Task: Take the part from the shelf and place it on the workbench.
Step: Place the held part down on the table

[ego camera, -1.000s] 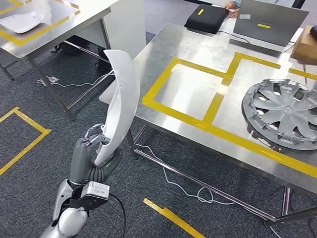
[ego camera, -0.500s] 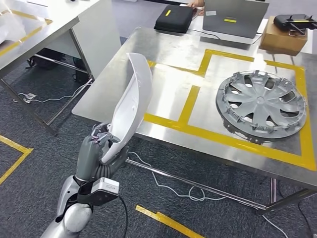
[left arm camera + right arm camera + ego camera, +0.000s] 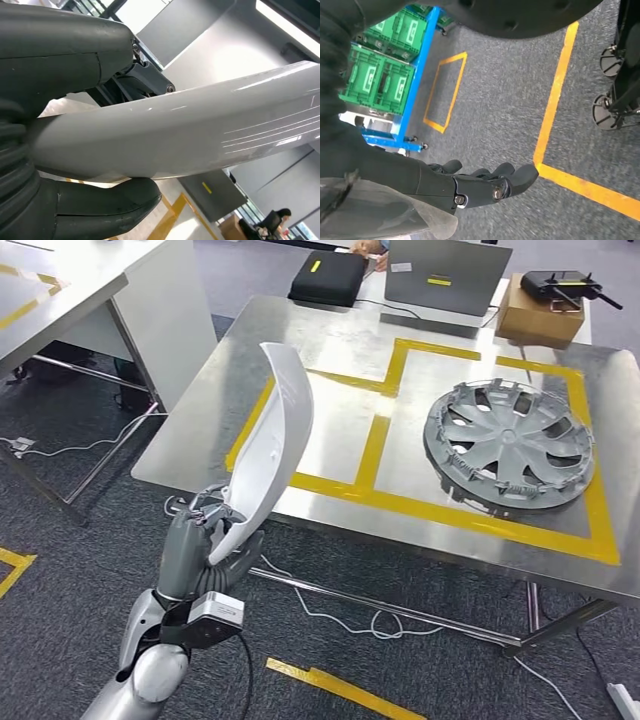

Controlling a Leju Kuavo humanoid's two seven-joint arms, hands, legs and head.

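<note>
At the near edge of the workbench [image 3: 189,440] I've got the white part [image 3: 272,450] clamped in my left hand [image 3: 198,558], placement pending; right hand [image 3: 486,182] hangs, fingers loose, holding nothing.

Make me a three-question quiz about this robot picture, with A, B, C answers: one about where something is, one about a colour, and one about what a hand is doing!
1. Where does the silver wheel cover lie?
A. on the floor
B. on the steel workbench
C. in the robot's hand

2. What colour is the tape on the workbench?
A. yellow
B. red
C. blue

3. What is the left hand doing?
A. hanging empty
B. pressing the laptop
C. holding the white curved part

Answers: 1 B, it rests inside the taped square. 2 A, the lines are yellow. 3 C, its fingers wrap the part's lower end.
</note>
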